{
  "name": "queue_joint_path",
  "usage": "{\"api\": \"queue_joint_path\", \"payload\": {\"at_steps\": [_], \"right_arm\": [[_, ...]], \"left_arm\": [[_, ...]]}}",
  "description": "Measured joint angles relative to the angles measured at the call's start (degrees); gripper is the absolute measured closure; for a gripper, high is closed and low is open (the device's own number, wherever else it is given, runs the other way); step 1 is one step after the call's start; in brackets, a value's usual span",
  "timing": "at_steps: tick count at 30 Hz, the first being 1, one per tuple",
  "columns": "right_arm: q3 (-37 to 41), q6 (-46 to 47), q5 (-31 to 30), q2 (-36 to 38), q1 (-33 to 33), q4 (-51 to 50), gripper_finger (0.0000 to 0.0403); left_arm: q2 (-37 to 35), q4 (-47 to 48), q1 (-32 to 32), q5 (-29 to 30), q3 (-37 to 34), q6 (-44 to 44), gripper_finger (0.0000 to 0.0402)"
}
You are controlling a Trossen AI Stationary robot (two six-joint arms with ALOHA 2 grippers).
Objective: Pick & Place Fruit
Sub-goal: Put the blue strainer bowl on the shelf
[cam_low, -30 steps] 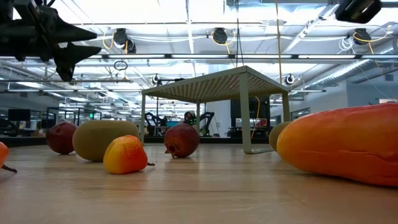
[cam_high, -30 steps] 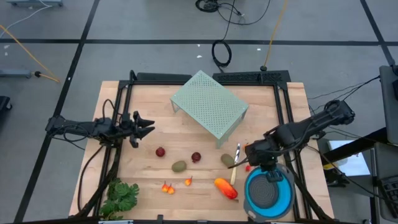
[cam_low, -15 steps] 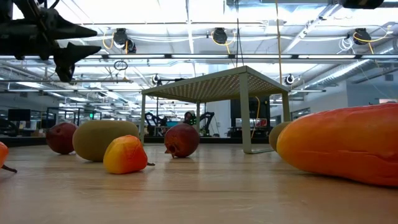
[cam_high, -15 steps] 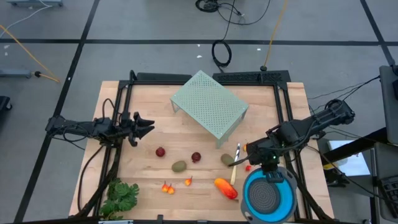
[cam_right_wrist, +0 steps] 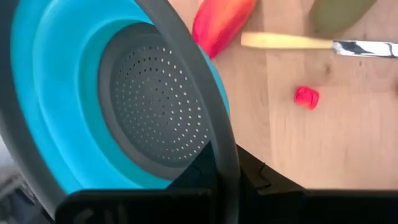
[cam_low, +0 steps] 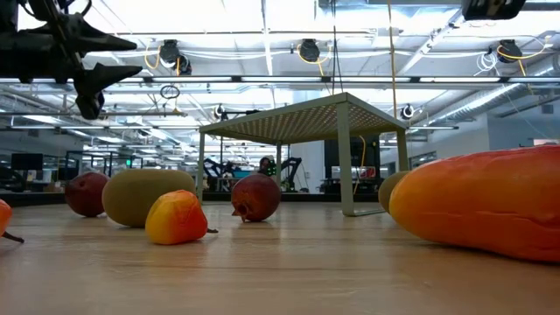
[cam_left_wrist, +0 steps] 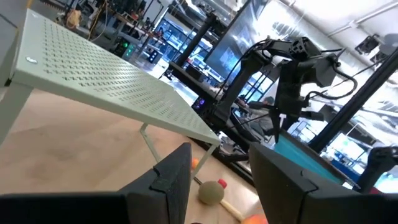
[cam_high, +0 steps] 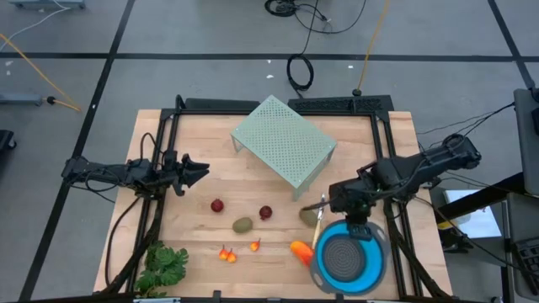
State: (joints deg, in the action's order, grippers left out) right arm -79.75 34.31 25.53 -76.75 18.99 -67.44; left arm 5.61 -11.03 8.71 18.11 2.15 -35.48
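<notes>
The fruit lies on the wooden table: two dark red balls (cam_high: 217, 204) (cam_high: 265, 212), two olive ovals (cam_high: 242, 225) (cam_high: 308, 216), small orange-red bits (cam_high: 226, 253) (cam_high: 255, 245) and a longer orange-red piece (cam_high: 300, 249). A tiny red bit (cam_right_wrist: 306, 98) lies near the knife. My right gripper (cam_high: 354, 225) is shut on a blue colander (cam_high: 345, 261), which hangs over the near right of the table and hides part of the orange-red piece. My left gripper (cam_high: 200, 172) hovers open at the left, above the table, with nothing between its fingers. My right gripper pinches the colander's dark grey rim (cam_right_wrist: 216, 144) between its two fingers, one on the bowl's inner side and one outside. The fingers slant down from the table's far side. The colander hangs below them, its open side up, lifted clear of the table.
A pale green perforated stand (cam_high: 285, 140) fills the far middle of the table. A yellow-handled knife (cam_high: 319, 217) lies beside the right olive oval. A leafy green bunch (cam_high: 164, 265) sits at the near left corner. Bare wood lies between the left gripper and the fruit.
My right gripper has carried the colander toward the table's left edge and slightly up, rolling its wrist; the colander now overlaps the orange-red piece from above. My left gripper has rolled about its own axis in place, still open.
</notes>
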Motion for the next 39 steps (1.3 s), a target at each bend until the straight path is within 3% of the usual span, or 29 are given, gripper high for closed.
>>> {"api": "queue_joint_path", "payload": {"at_steps": [23,39], "right_arm": [[0.0,24.24,-4.59,0.0,-4.38,6.88,0.04],[0.0,31.45,-12.42,0.01,-4.43,5.33,0.0399]], "left_arm": [[0.0,-3.83,-0.01,0.02,0.0,-8.57,0.024],[0.0,-7.31,-0.01,0.01,0.0,-11.64,0.024]]}}
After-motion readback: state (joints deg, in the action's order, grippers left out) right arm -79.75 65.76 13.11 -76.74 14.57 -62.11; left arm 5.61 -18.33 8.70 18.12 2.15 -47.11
